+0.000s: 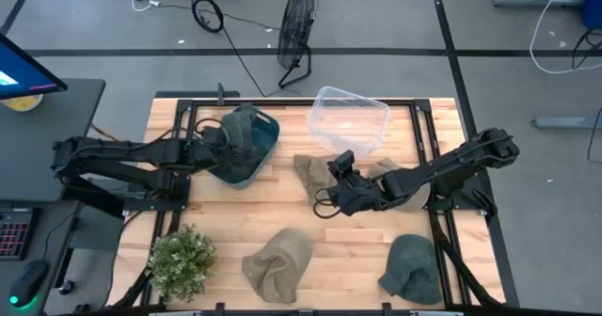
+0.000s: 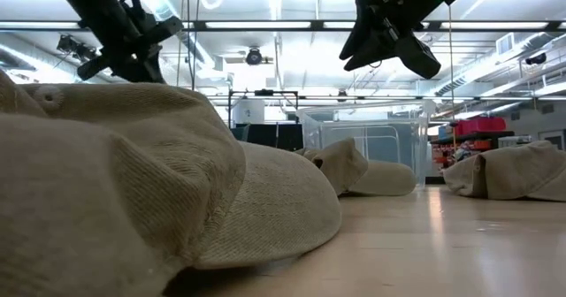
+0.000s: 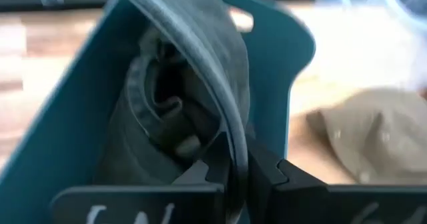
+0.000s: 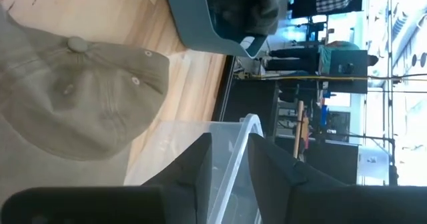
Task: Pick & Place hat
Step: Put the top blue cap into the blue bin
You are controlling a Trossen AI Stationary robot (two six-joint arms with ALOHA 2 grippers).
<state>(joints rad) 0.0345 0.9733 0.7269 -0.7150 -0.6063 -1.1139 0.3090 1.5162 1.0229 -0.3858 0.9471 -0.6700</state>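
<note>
A dark green hat [image 1: 241,128] sits in a teal bin [image 1: 254,161] at the table's far left, with my left gripper [image 3: 239,177] shut on it. My right gripper [image 1: 340,168] hovers open above a beige hat [image 1: 310,171] lying mid-table; the low view shows the right gripper [image 2: 389,41] well above the table. In the right wrist view that beige hat [image 4: 73,97] lies crown up on the wood. Another beige hat [image 1: 277,264] and a second dark green hat [image 1: 414,269] rest near the table's near edge. My left gripper pinches the dark green hat's curved brim edge [image 3: 230,134] between its two fingers, reaching in from the table's left. The hat's crown [image 3: 157,111] sags crumpled inside the teal bin [image 3: 73,111], below and ahead of the fingers.
A clear plastic container [image 1: 350,118] stands at the far edge, just beyond the right gripper. A small potted plant [image 1: 181,260] sits at the near left corner. Bare wood lies between the near hats and the bin.
</note>
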